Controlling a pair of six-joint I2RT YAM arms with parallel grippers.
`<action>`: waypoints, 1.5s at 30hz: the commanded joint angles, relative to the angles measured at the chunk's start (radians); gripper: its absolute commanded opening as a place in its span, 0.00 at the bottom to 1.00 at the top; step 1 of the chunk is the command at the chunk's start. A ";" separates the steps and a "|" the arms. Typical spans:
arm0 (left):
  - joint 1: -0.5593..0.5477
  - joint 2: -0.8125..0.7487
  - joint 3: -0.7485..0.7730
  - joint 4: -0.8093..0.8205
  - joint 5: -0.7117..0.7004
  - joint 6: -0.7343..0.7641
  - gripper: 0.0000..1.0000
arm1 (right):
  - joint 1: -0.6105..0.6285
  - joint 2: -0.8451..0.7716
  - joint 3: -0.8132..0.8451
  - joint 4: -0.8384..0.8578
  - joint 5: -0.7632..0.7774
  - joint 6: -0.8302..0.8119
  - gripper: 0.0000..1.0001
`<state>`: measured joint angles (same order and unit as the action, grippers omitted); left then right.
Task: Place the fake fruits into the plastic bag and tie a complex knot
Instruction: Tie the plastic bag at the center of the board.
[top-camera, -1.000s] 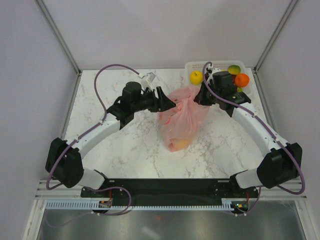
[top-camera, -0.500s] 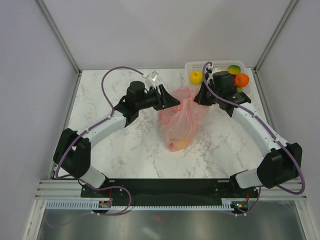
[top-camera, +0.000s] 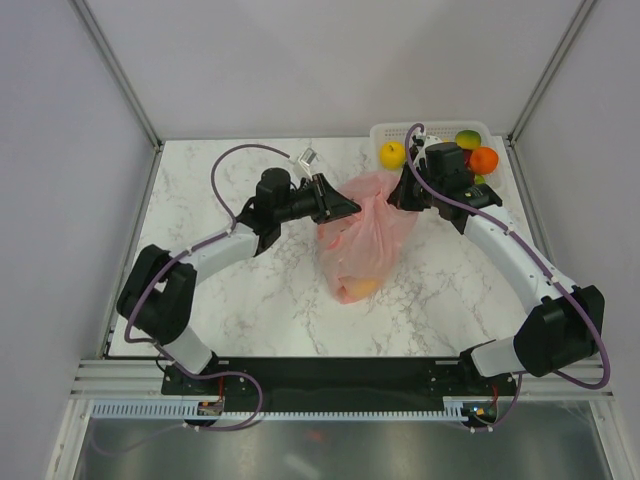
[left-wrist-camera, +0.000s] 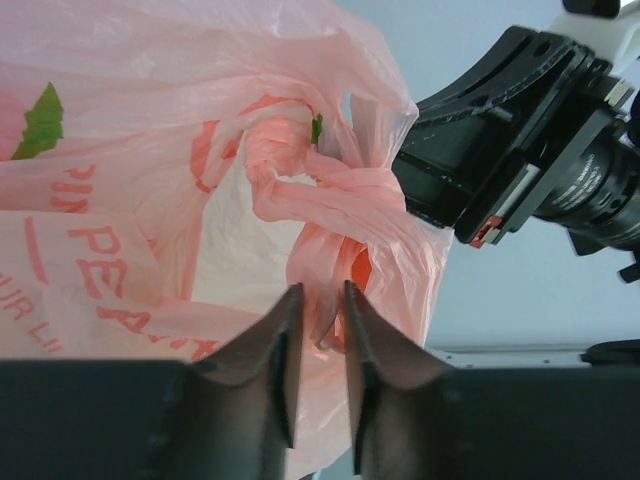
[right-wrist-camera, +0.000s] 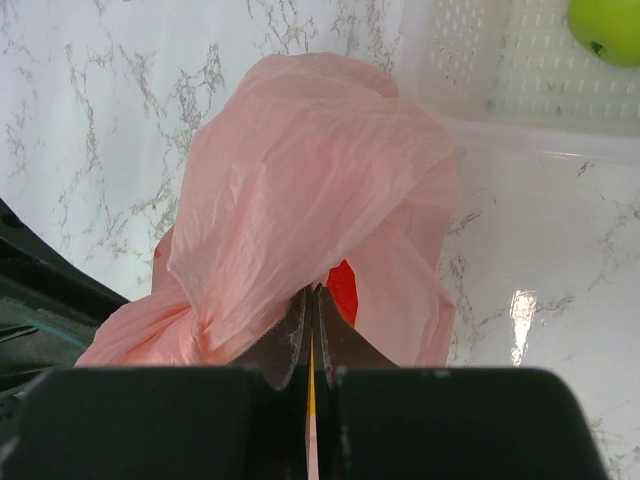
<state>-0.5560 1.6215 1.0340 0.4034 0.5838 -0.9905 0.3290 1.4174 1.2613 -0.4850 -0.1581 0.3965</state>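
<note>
Both hands (left-wrist-camera: 316, 300) (right-wrist-camera: 310, 310) at pink bag (top-camera: 362, 235)
</note>
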 joint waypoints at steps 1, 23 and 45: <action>0.005 0.038 -0.026 0.176 0.060 -0.120 0.23 | -0.002 -0.015 0.018 0.033 0.002 -0.002 0.00; 0.031 -0.097 0.115 -0.320 -0.153 0.351 0.02 | 0.001 -0.046 0.069 -0.043 0.190 -0.030 0.00; 0.024 -0.129 0.167 -0.447 -0.236 0.439 0.37 | 0.013 -0.055 0.066 0.000 0.307 -0.071 0.00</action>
<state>-0.5323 1.5375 1.2152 -0.1307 0.2775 -0.5240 0.3431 1.3907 1.2972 -0.5159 0.1574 0.3267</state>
